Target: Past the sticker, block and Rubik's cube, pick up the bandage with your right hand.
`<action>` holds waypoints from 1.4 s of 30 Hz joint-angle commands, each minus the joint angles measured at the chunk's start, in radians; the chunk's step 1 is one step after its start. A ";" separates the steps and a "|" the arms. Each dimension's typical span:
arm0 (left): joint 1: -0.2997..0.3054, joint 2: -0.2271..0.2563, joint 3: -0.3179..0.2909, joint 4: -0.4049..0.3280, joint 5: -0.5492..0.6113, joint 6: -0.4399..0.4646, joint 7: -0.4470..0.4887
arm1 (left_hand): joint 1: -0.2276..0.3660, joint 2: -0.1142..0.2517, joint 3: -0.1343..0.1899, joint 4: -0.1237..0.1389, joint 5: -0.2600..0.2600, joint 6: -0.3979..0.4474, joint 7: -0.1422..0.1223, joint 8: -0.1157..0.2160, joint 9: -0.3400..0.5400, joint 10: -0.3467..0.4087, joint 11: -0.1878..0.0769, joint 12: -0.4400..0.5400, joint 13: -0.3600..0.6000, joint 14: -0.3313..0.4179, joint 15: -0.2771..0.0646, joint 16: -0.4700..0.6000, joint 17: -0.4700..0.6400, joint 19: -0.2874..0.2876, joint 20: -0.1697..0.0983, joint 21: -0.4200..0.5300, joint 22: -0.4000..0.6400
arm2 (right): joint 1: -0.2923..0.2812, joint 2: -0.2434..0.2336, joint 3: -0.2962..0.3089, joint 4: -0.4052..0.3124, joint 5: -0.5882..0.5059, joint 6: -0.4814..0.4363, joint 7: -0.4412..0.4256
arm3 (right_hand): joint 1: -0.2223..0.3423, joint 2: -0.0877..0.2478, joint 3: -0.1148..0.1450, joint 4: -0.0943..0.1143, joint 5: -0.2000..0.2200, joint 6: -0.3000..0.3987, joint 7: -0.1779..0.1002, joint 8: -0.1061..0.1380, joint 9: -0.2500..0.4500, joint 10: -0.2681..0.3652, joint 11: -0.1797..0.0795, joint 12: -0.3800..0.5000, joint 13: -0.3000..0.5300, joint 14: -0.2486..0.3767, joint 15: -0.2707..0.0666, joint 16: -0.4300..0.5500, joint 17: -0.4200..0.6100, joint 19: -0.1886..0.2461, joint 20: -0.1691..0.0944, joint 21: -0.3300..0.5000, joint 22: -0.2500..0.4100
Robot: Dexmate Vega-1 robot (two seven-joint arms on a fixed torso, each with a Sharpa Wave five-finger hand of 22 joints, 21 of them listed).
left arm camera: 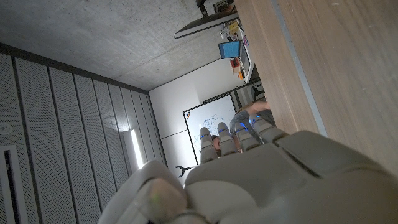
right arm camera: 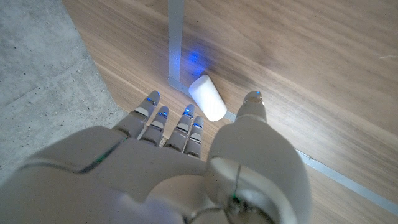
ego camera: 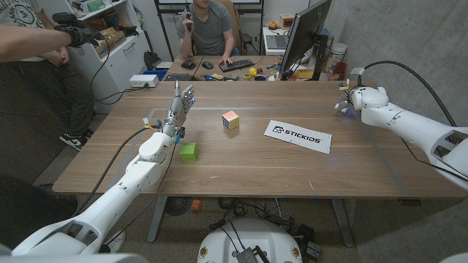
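Though the block (ego camera: 188, 151), cube (ego camera: 231, 120) and sticker (ego camera: 297, 136) lie mid-table, the right hand (right arm camera: 186, 155) hovers at the far right corner, fingers spread, just short of the bandage (right arm camera: 208, 98); the grasp remains undone.

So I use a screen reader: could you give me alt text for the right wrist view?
The right robot hand hovers open over the wooden table, fingertips just short of a small white bandage roll lying on its side beside a strip of tape.
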 commanded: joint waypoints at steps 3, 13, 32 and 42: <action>0.010 0.000 -0.004 -0.008 -0.003 -0.013 0.000 | 0.002 0.028 -0.006 0.003 -0.001 0.001 -0.002 0.001 0.006 0.003 -0.006 0.000 0.005 -0.010 -0.067 0.002 0.001 -0.001 -0.050 0.002 0.004 | 0.012 0.036 -0.044 0.069 0.009 -0.021 -0.054 | 0.054 0.039 0.028 -0.003 0.011 0.080 -0.026 0.028 0.004 0.070 -0.008 0.021 0.006 0.042 -0.180 0.014 0.009 0.028 -0.118 0.010 0.004; 0.018 0.004 -0.007 -0.015 -0.010 -0.010 -0.003 | 0.000 0.026 -0.007 0.003 -0.002 0.004 -0.003 0.002 0.006 0.006 -0.006 0.001 0.005 -0.009 -0.067 0.002 0.001 -0.001 -0.049 0.002 0.004 | -0.019 0.030 -0.053 0.035 0.002 -0.065 -0.137 | 0.206 0.069 0.105 0.014 -0.012 0.355 -0.033 0.110 0.009 0.364 -0.007 0.091 0.031 0.196 -0.193 0.045 0.035 0.106 -0.147 0.031 0.012; 0.004 -0.005 -0.004 0.014 -0.033 -0.021 -0.050 | -0.003 0.023 -0.010 0.004 -0.002 0.006 0.002 0.002 0.006 0.008 -0.006 0.001 0.005 -0.010 -0.067 0.003 0.002 0.000 -0.048 0.002 0.004 | -0.106 -0.250 0.116 -0.491 -0.051 -0.114 0.004 | 0.363 0.073 0.185 0.034 -0.071 0.537 -0.032 0.170 0.041 0.594 -0.010 0.210 0.150 0.301 -0.197 0.069 0.068 0.088 -0.130 0.029 0.015; -0.007 -0.008 -0.004 0.034 -0.047 -0.034 -0.085 | -0.005 0.021 -0.011 0.005 -0.002 0.006 0.002 0.001 0.006 0.008 -0.007 0.000 0.005 -0.009 -0.066 0.003 0.002 0.001 -0.047 0.003 0.004 | -0.176 -0.382 0.300 -0.770 -0.102 -0.163 0.102 | 0.374 0.067 0.184 0.030 -0.074 0.543 -0.031 0.172 0.043 0.602 -0.011 0.220 0.164 0.307 -0.197 0.072 0.071 0.087 -0.123 0.029 0.015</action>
